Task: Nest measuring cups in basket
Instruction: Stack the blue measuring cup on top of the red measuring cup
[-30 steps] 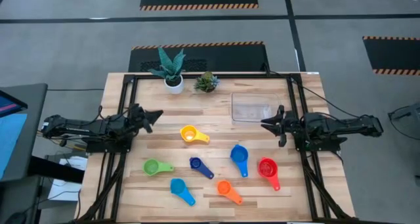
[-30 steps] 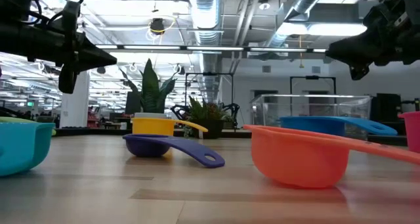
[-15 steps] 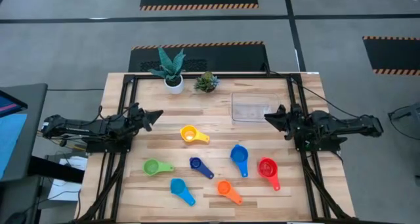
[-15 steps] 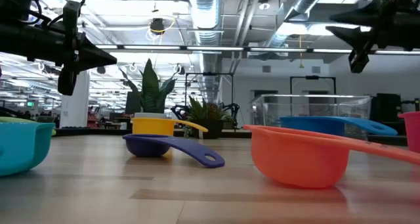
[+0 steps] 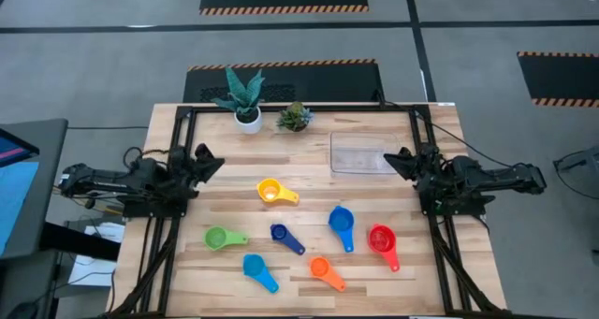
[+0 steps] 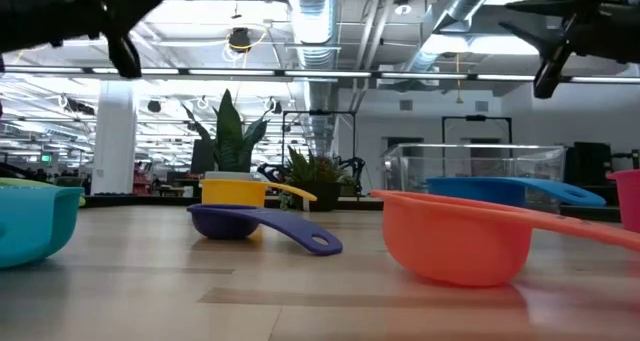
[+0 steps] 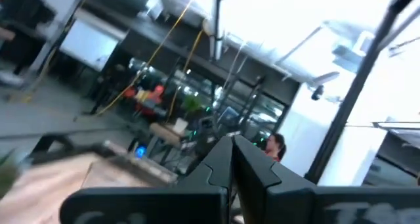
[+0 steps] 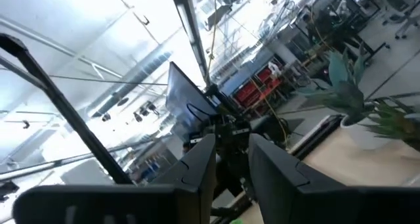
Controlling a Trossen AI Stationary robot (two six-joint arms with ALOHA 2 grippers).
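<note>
- Your left gripper [image 5: 208, 158] hangs at the table's left edge, fingers pressed together, holding nothing, pointing toward the table's middle.
- Green cup [image 5: 217, 238]: front-left, handle pointing right toward the dark blue cup. It's nearest your left arm.
- Light blue cup [image 5: 254, 265]: front row, long axis diagonal, handle running toward the front right.
- Yellow cup [image 5: 269, 190]: mid-table, handle pointing right and slightly to the front; closest cup to the left gripper, lying to its right and a bit forward.
- Dark blue cup [image 5: 279, 232]: small, handle angled to the front right.
- Orange cup [image 5: 320, 266]: front row, handle toward the front right.
- Mid-blue cup [image 5: 340, 221]: bowl up top, handle running toward the front, slightly right.
- Basket [image 5: 359, 153]: clear tray at the back right, long axis left-right, nothing in it yet. It sits just beside your right gripper, on its left.
- Red cup [image 5: 381, 238]: right side, handle toward the front right; nearest cup to your right arm, lying forward of the claw.
- Your right gripper [image 5: 402, 157] sits at the table's right edge by the basket's right end, fingers parted with a gap in the wrist view, nothing between them.
- I count seven cups here; all are visible.
- Judgement: no cup nested yet; right arm suits red, left suits yellow or green.
</note>
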